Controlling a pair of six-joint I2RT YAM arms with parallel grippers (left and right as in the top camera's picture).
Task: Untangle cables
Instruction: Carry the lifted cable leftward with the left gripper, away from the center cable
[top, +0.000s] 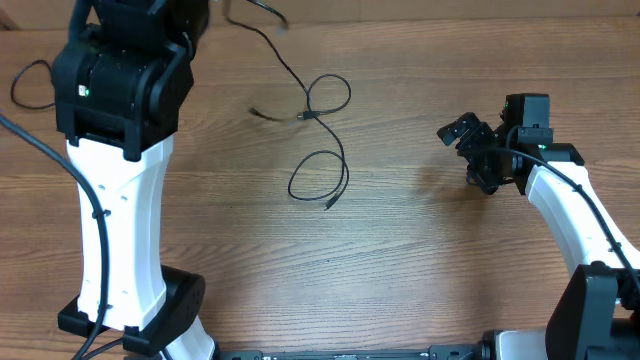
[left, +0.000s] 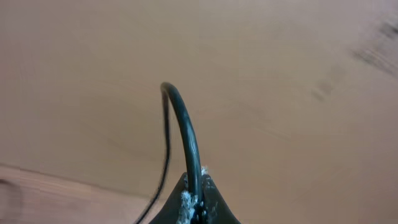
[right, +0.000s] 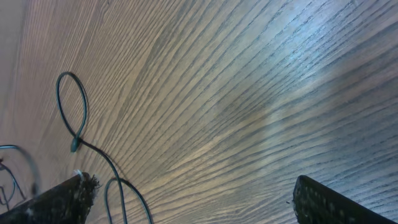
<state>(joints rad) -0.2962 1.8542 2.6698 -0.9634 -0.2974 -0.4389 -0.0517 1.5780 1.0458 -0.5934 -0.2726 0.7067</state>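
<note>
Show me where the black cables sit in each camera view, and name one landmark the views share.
Overhead: cables loop at upper centre, trailing in from the top edge.
Left wrist: cables arch up from bottom centre, pinched in the shut left gripper.
Right wrist: cables loop along the left side, down to the bottom edge.
Shared landmark: the wood-grain table, under the cables in every view.

Left tool (left: 194, 200) clamped; right tool (right: 196, 202) spread wide

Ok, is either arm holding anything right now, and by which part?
The left fingers pinch a cable on its cord, just below a bend, with no plug showing. The right gripper is open, holding nothing.
</note>
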